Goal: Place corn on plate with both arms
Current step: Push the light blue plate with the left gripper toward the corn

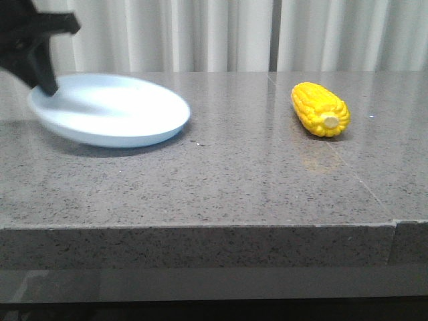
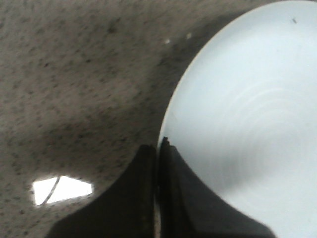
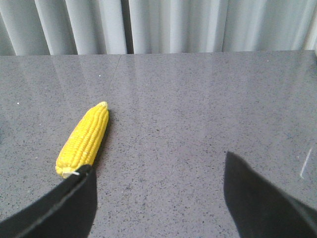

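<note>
left gripper (image 2: 158, 148): dark wedge fingers pinched on the rim of the round pale blue-white plate (image 1: 114, 110)
right gripper (image 3: 158, 198): fingers spread wide, holding nothing
corn (image 1: 320, 109): bright yellow cob lying on the grey speckled stone table (image 1: 234, 174), well apart from the plate
step: likely plate positioning; corn not yet grasped
next: right gripper needs to lower over the cob and close

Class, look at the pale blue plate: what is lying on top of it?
No food lies on the plate; the left gripper is shut on its rim. The corn lies apart on the table.
</note>
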